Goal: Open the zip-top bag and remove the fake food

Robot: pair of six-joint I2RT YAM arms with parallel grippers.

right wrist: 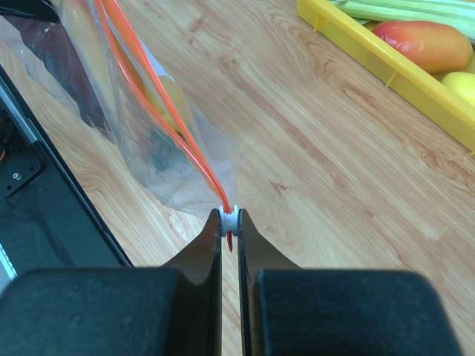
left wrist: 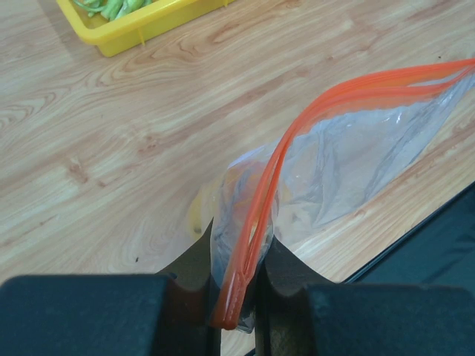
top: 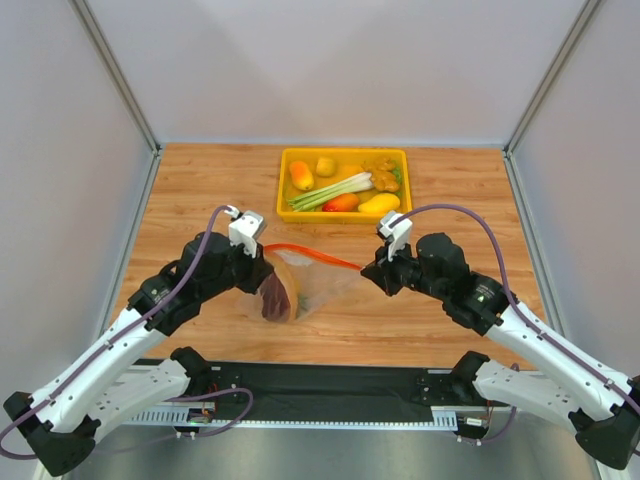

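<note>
The clear zip-top bag [top: 305,285] hangs stretched between my two grippers just above the table. Its red-orange zip strip [top: 315,255] runs across the top and is split into two lines along most of its length. My left gripper [left wrist: 237,256] is shut on the bag's left end, strip and plastic between the fingers. My right gripper [right wrist: 229,222] is shut on the small white slider tab [right wrist: 229,220] at the strip's right end. Inside the bag a dark maroon meat slice [top: 275,295] hangs at the left, and a yellow piece [right wrist: 169,100] shows through the plastic.
A yellow tray [top: 345,213] at the back centre holds a green-and-white leek [top: 330,192], orange, red and yellow toy foods. The same tray shows at the right wrist view's top right [right wrist: 386,70]. A black mat edge [top: 330,380] lies along the near side.
</note>
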